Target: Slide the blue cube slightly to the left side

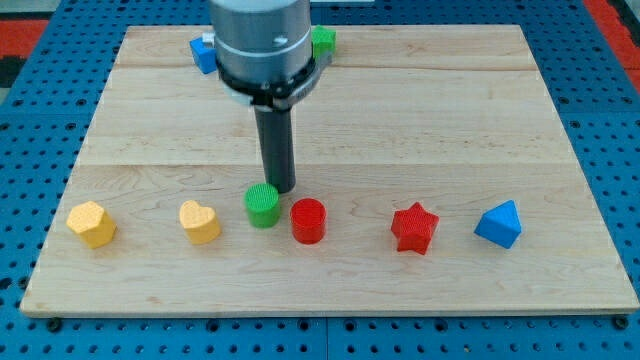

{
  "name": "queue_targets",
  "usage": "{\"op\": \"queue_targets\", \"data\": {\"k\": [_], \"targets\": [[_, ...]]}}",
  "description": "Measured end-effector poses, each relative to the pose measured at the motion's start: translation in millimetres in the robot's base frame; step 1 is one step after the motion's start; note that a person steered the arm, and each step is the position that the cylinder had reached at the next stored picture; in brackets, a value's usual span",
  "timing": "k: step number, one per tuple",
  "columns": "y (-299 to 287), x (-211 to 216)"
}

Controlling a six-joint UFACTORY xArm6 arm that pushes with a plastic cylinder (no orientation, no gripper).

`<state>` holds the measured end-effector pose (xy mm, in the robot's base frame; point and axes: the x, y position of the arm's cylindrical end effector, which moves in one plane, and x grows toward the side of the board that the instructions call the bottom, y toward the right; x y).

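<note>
Currently approach step: my tip (pixel 284 189) sits near the green cylinder (pixel 262 205) and red cylinder (pixel 308 220), well apart from the blue cube (pixel 203 52) at the desk (pixel 450 120) top, half-hidden behind the arm. No pincer here. Next I need to reach the cube's right face and push left.

The surface (pixel 400 120) is pale wood with faint grain, set on a blue pegboard (pixel 30 200) dotted with holes. Blocks: yellow hexagon (pixel 91 224), yellow heart (pixel 200 221), green cylinder (pixel 262 205), red cylinder (pixel 308 220), red star (pixel 414 228), blue pyramid-like block (pixel 499 224), blue cube (pixel 203 53), another green block (pixel 323 41). My tip (pixel 282 189) is dark.
</note>
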<state>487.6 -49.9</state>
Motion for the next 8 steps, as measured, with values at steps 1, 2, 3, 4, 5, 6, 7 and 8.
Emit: {"op": "queue_targets", "data": {"k": [1, 2, 3, 4, 5, 6, 7, 8], "targets": [[-6.9, 8.0], [-4.5, -39.4], [2.7, -113.4], [6.4, -192.8], [-39.3, -238.2], [-45.8, -246.8], [-66.6, -243.7], [-66.6, -245.8]]}}
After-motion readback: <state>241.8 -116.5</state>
